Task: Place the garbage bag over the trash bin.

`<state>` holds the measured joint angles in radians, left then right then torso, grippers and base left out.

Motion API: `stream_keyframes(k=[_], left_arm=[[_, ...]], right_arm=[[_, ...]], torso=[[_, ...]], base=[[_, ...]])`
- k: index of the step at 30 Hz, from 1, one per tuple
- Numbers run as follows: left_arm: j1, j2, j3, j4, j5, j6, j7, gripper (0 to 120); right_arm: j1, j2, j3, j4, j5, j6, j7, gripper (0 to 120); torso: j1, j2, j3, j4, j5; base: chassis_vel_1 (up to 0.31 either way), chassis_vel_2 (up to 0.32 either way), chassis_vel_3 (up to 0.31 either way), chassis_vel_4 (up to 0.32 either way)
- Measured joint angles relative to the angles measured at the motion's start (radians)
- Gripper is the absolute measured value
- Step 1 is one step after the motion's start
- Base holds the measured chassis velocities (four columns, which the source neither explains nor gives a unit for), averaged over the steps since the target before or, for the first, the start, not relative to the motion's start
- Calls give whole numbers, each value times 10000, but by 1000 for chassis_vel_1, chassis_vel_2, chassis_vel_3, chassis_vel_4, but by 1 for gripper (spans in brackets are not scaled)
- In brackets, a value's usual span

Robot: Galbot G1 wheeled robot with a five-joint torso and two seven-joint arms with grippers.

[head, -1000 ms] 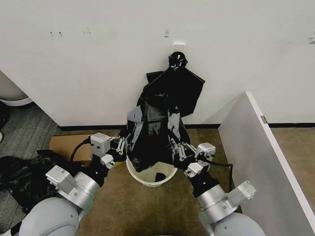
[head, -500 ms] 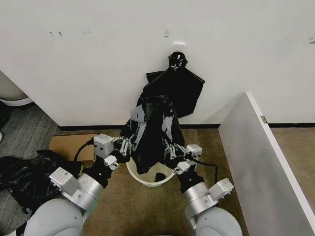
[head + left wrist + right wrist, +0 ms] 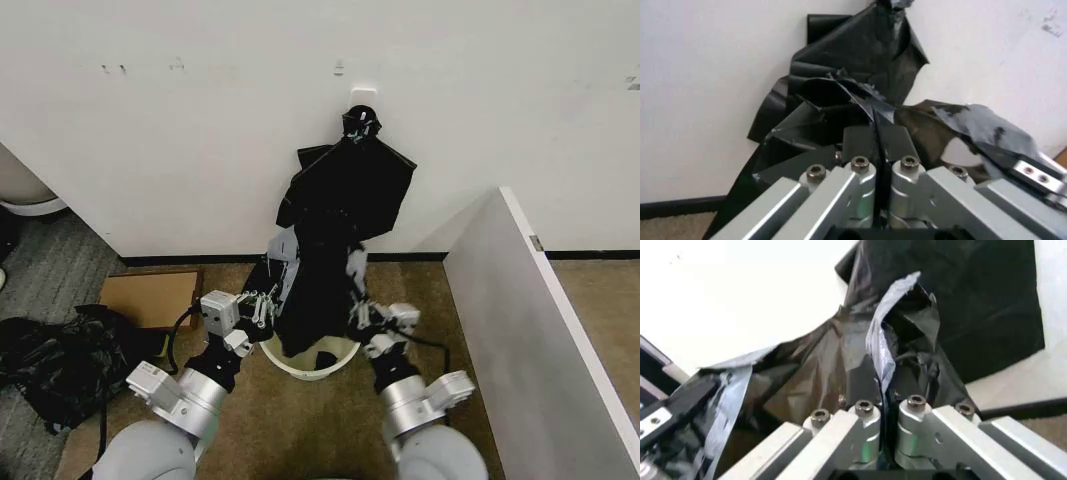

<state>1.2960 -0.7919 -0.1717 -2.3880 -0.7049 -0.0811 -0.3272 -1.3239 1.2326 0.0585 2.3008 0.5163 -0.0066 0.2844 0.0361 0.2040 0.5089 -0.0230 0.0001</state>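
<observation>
Bag (image 3: pixel 318 295) held up between both grippers, directly above bin (image 3: pixel 300 362); lower end hangs into bin mouth. Bag not yet spread over rim, so main step judged unfinished: mouth needs opening and pulling down around rim.
Left gripper (image 3: pixel 262 303) pinched tight on bag's left edge; film seen nipped between jaws in left wrist view (image 3: pixel 875 131).
Right gripper (image 3: pixel 362 314) likewise clamped on right edge (image 3: pixel 880 371).
Bin on floor near wall, below bunch of bags (image 3: pixel 350 185) hanging on wall.
</observation>
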Motion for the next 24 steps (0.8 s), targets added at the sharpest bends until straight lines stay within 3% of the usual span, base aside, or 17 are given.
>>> stream_keyframes(k=[10, 15, 24], left_arm=[[87, -610, 84, 1052, 658, -366, 54, 0], [418, -724, 115, 1176, 912, -411, 31, 0], [703, -1115, 701, 1572, 1082, -306, -123, 0]], right_arm=[[-196, 395, -238, -1100, -581, 424, -144, 0], [-484, 481, -380, -1361, -805, 433, -15, 0], [-886, 704, -415, -1602, -1068, -203, 966, 0]], torso=[[0, 0, 0, 0, -3], [0, 0, 0, 0, -2], [0, 0, 0, 0, -2]], base=[[0, 0, 0, 0], [0, 0, 0, 0], [0, 0, 0, 0]])
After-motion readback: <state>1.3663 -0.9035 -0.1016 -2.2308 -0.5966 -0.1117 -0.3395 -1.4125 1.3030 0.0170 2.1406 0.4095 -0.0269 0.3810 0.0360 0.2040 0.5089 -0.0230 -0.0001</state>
